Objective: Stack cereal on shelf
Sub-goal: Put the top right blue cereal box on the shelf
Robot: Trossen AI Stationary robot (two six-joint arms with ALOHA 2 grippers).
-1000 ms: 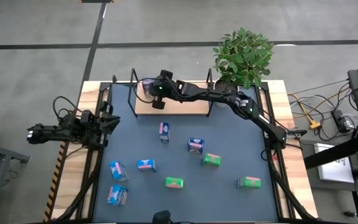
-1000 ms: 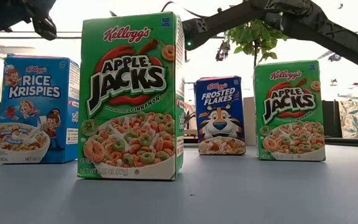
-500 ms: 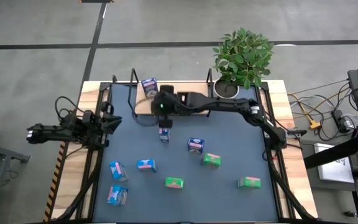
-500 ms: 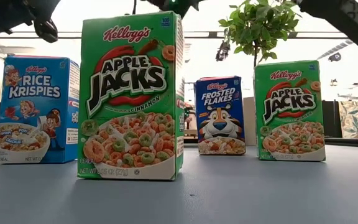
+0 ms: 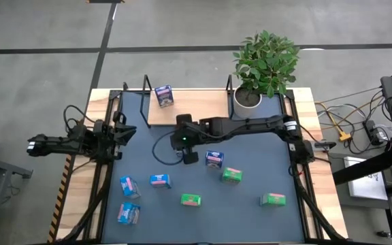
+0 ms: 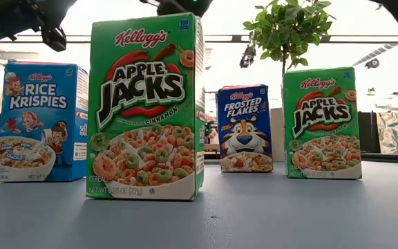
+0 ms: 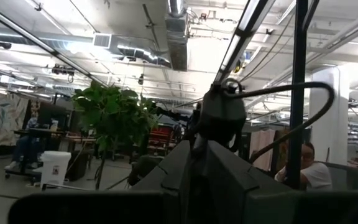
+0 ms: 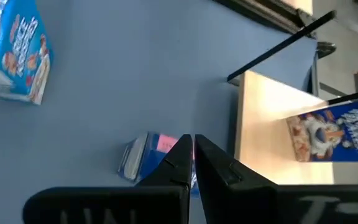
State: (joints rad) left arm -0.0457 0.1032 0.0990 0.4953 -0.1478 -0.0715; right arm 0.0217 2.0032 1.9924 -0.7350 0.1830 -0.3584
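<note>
The shelf (image 5: 203,114) is a light wooden board with black wire ends at the table's far side. One dark blue cereal box (image 5: 162,95) stands on its left part. Several more cereal boxes stand or lie on the blue mat, among them a dark blue one (image 5: 214,159) and a green one (image 5: 232,175). My right gripper (image 5: 184,153) hangs shut above a dark blue and pink box (image 8: 143,155) lying just in front of the shelf, and touches nothing. My left gripper (image 5: 124,133) waits shut at the table's left edge.
A potted plant (image 5: 264,64) stands at the far right, beside the shelf. Light blue boxes (image 5: 128,186) sit near left, and green ones (image 5: 191,199) (image 5: 273,199) along the near side. In the low view an Apple Jacks box (image 6: 147,107) stands closest.
My right gripper has drawn back from the left part of the shelf toward the table's near edge and tipped downward. It now hangs over the dark blue box in front of the shelf. The other dark blue box stays standing on the shelf board.
</note>
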